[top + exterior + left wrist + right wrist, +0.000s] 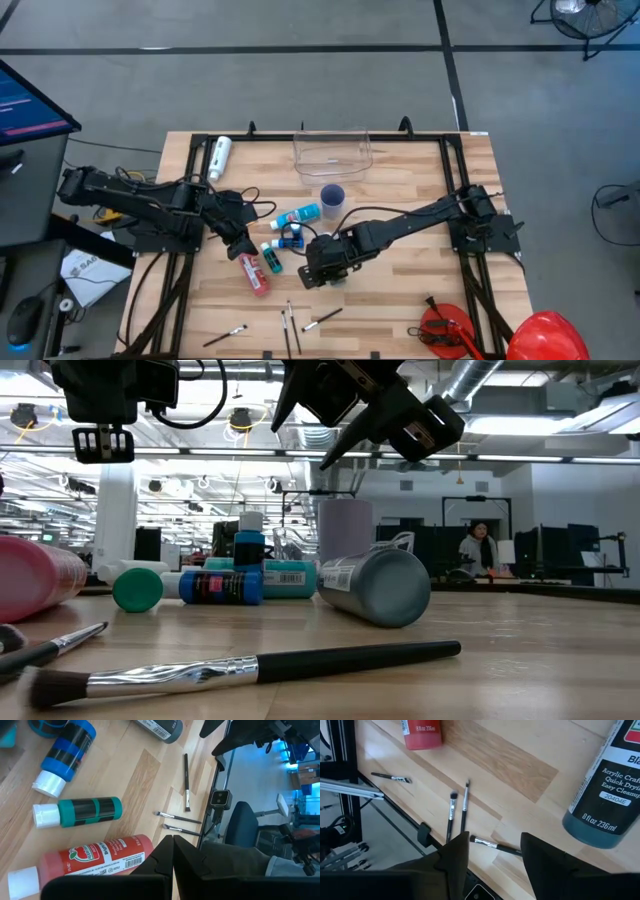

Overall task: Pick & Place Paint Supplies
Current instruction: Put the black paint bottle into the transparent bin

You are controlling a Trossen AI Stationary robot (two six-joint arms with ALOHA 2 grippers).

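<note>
Hovering over a dark grey-teal paint bottle point(335, 275) lying at table centre, R gripper point(322, 262) is seen w/ fingers spread, nothing pinched. L gripper point(237, 243) is pressed together, empty, above red bottle point(253, 274). Teal point(271, 258) & blue point(290, 240) bottles lie between; brushes point(290, 325) near front edge.

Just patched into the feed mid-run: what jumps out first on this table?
A huddle of paint bottles lies on its sides mid-table: a red bottle, a teal one and a light blue one, with the right claw hanging open just beside them. The left claw sits shut at the huddle's other side. Thin brushes lie scattered along the near edge, and a clear tub stands at the far edge.
</note>
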